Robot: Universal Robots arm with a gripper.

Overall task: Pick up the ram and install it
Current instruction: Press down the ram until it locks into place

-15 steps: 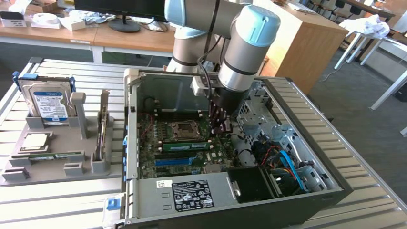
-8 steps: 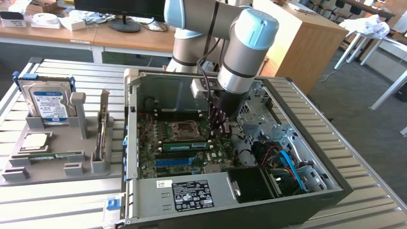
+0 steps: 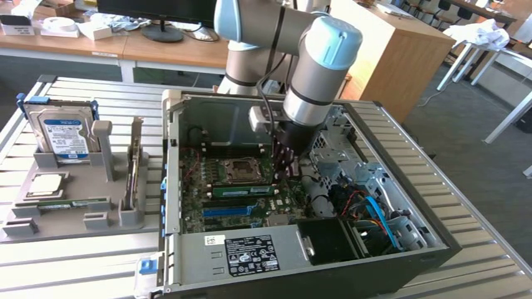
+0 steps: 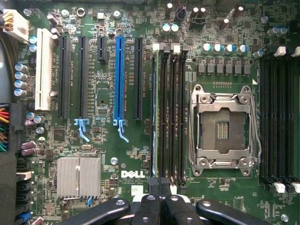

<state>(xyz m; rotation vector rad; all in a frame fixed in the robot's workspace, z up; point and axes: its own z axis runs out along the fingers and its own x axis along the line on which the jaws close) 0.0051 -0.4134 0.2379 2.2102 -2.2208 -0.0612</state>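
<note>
The open computer case (image 3: 179, 187) left its whole top side free, but its walls closed in the motherboard (image 4: 108, 150) all round. Inside, the arm (image 3: 320, 68) and gripper (image 3: 285, 163) filled the room above the memory slots (image 4: 168, 112). A cable bundle (image 3: 374, 212) crowded the case toward the exterior view's right.

The arm (image 3: 320, 68) is silver-grey tubing with pale blue joint caps, a black cable, and a black tool (image 3: 287, 163).

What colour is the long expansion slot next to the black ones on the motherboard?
Blue; the expansion slot shows best in the wrist view.
</note>
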